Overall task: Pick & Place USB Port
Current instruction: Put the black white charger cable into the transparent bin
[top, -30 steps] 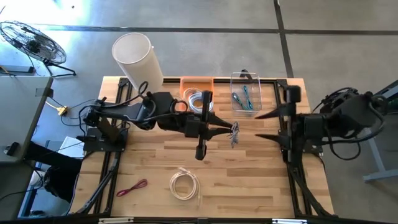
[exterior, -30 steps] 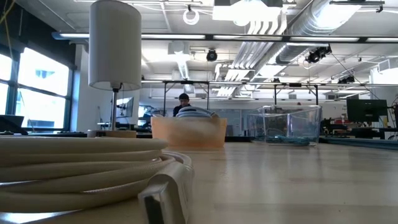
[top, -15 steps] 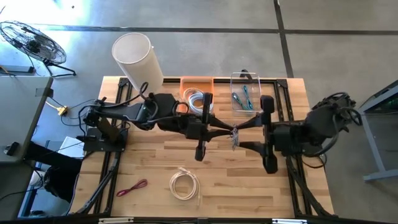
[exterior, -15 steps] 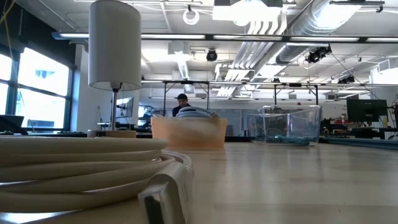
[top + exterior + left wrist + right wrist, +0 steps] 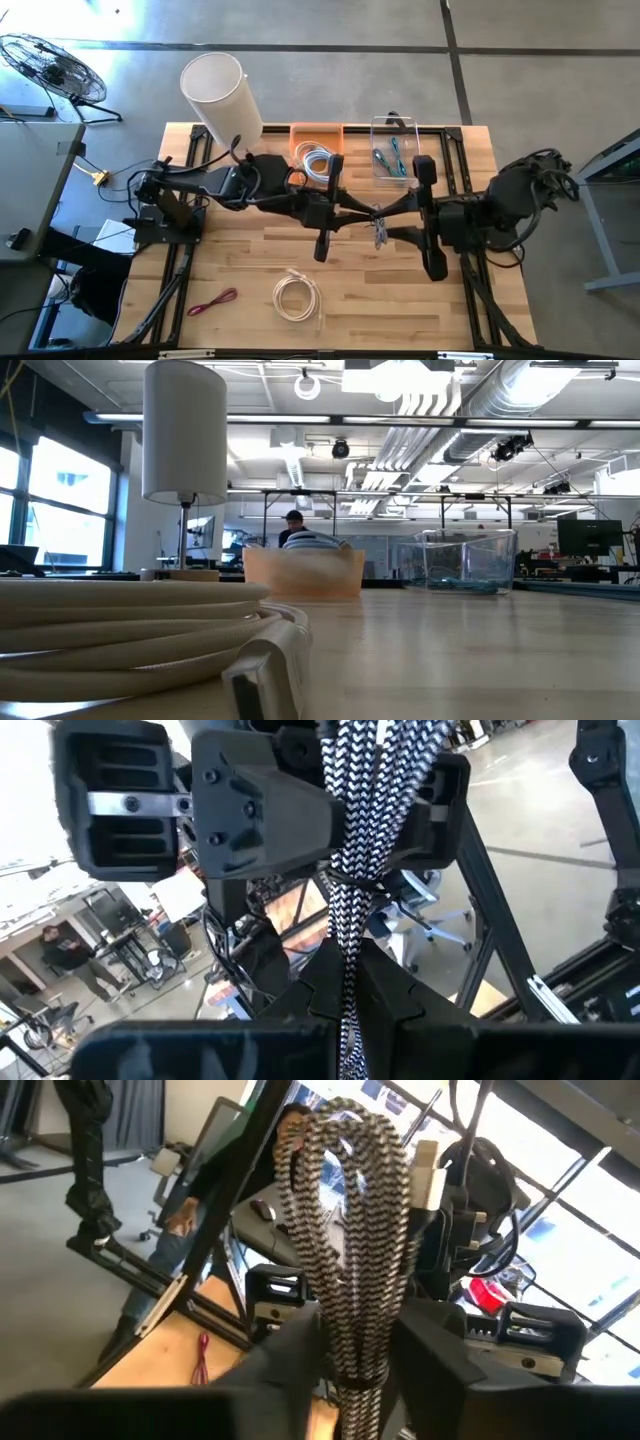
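Note:
A black-and-white braided USB cable, bundled in loops (image 5: 378, 226), hangs high over the table's middle between my two grippers. My left gripper (image 5: 368, 212) reaches in from the left and is shut on it. My right gripper (image 5: 386, 218) comes from the right, its fingers closed against the bundle's sides. In the right wrist view the bundle's looped end (image 5: 350, 1150) and a pale plug (image 5: 426, 1168) stand beyond the fingers. Neither gripper shows in the low view. My left gripper pinches the thin part of the cable (image 5: 347, 975) below the bundle's tie between its two fingers, coming in level from the table's left. The bundle is clear of the table. My right gripper has the bundle pinched between its two fingers (image 5: 428, 1342), close to the tie (image 5: 358, 1372), several strands together. It comes in about level from the table's right, and the loops stand out past the fingertips.
At the far edge stand an orange bin (image 5: 316, 132) with a white coil and a clear bin (image 5: 393, 128) with blue-green cables. A white coil (image 5: 297, 297) and a magenta cable (image 5: 212, 301) lie near the front. A tall white cylinder (image 5: 220, 95) stands at the far left.
My right gripper has gone toward the table's left, up to the cable that my left gripper holds still, and then its fingers have closed in on the bundle. The cable has stayed in place above the table.

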